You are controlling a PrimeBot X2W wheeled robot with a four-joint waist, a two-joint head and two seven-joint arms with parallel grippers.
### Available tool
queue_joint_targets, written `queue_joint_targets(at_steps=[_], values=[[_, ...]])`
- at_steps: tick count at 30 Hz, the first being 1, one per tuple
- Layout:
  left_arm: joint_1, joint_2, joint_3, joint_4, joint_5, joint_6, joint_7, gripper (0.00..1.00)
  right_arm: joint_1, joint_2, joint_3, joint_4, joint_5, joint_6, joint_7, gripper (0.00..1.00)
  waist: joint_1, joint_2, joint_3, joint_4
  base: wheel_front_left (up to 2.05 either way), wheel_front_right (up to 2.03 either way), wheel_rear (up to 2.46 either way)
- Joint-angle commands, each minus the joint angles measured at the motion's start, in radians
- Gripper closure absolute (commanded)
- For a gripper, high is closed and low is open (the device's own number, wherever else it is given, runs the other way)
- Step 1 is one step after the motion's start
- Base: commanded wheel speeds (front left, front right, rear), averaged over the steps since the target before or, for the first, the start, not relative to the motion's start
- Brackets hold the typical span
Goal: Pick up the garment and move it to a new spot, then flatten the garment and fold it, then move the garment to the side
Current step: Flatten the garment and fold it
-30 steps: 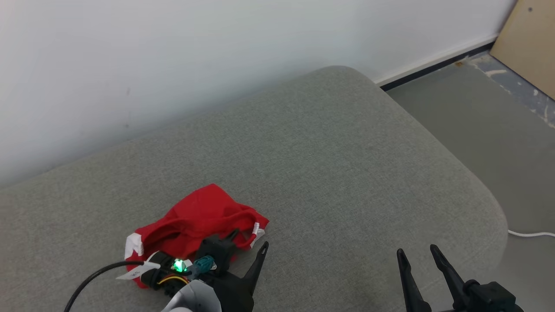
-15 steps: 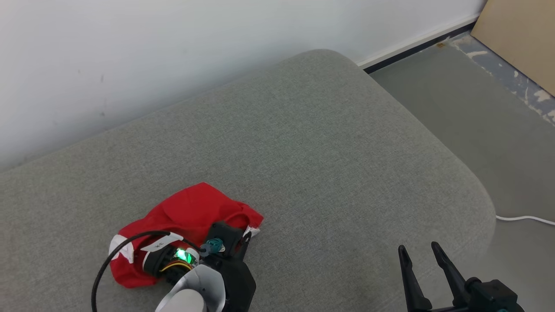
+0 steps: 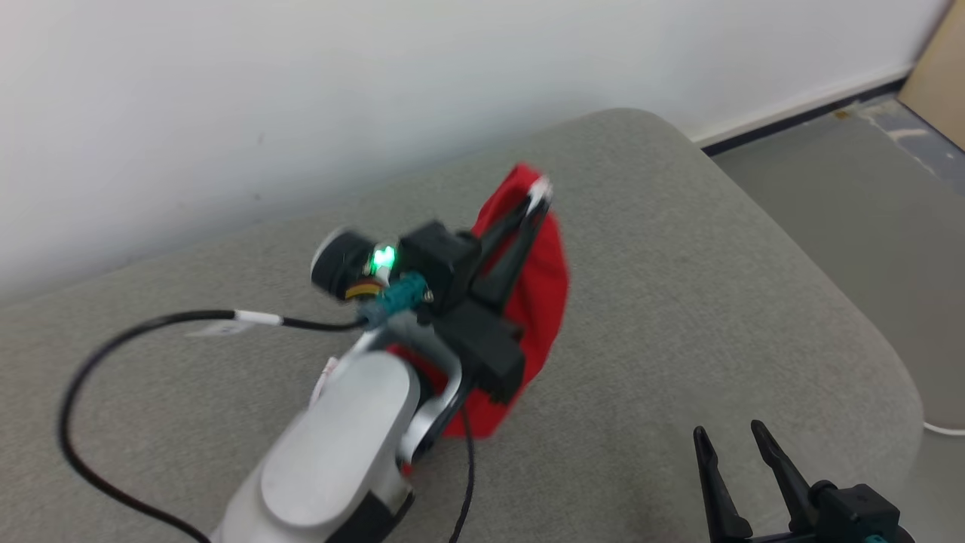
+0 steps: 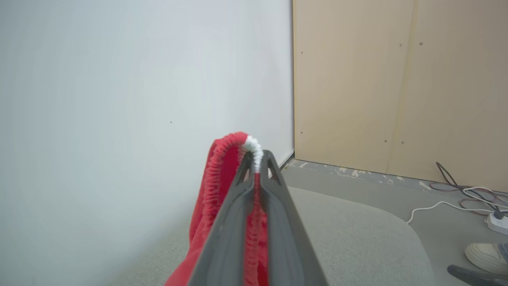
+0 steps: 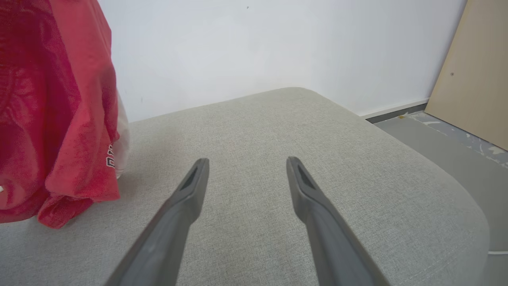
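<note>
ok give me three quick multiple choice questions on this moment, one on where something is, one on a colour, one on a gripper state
1. Where is the red garment?
A) flat on the floor
B) hanging from the left gripper over the grey cushion
C) folded flat on the cushion

2. What colour is the trim pinched at the left gripper's tips?
A) white
B) blue
C) yellow

3. How does the right gripper stand?
A) shut on the garment
B) shut on nothing
C) open, holding nothing

Answers:
1 B, the left wrist view shows that gripper clamped on the cloth, which drops below it.
2 A, a white edge sits right at the tips.
3 C, the right wrist view shows its jaws apart over bare cushion.
</note>
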Motion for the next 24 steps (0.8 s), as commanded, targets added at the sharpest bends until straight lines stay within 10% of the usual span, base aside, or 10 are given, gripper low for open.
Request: queue_joint_targets(at_steps=[1,9,24], values=[[-0.049,-0.012,0.007,-0.034,-0.025,-0.007,-0.022,1.0,0.001,0.0,-0.004,-0.003,-0.009,-0.002,0.002,0.0,-0.0001,0.0,-0.022,0.041,0.0,0.0,0.0],[-0.189,-0.024,0.033,-0.134,-0.095,0.006,-0.031,1.0,0.018,0.0,-0.008,-0.003,-0.004,-0.002,0.004,0.0,-0.0001,0.0,-0.049,0.119,0.0,0.0,0.0],[0.347,0.164,0.139,-0.077,-0.277,0.155,0.142,1.0,0.021,0.0,-0.013,-0.012,-0.009,-0.002,0.014,0.0,-0.0001,0.0,-0.049,0.214,0.0,0.0,0.0]])
